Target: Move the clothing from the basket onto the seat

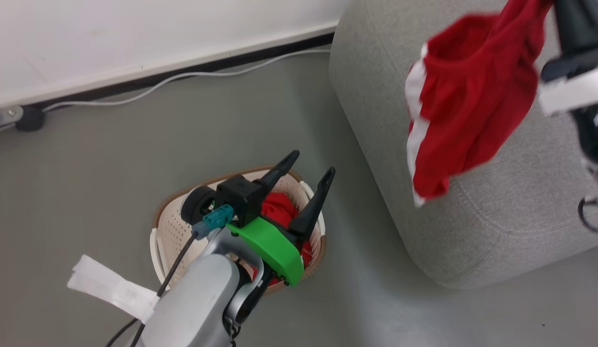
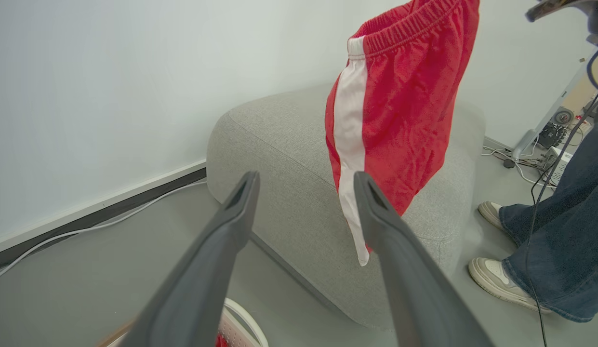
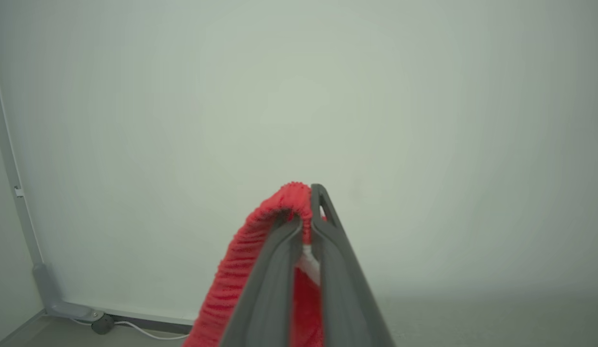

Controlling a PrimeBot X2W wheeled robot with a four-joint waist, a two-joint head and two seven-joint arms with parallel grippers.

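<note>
Right gripper [image 3: 306, 207] pinches the red shorts [image 1: 467, 106] by the waistband, dangling over the grey sofa [image 1: 376, 96]; best lower until the fabric pools before releasing. Left gripper [image 1: 312, 163] hovers spread above the basket [image 1: 171, 231], where another red garment [image 1: 279, 209] lies.

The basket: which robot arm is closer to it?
Left. The left fingers, open, hover just above the basket and the red garment inside; the right fingers, shut on hanging red shorts, are away over the grey seat.
</note>
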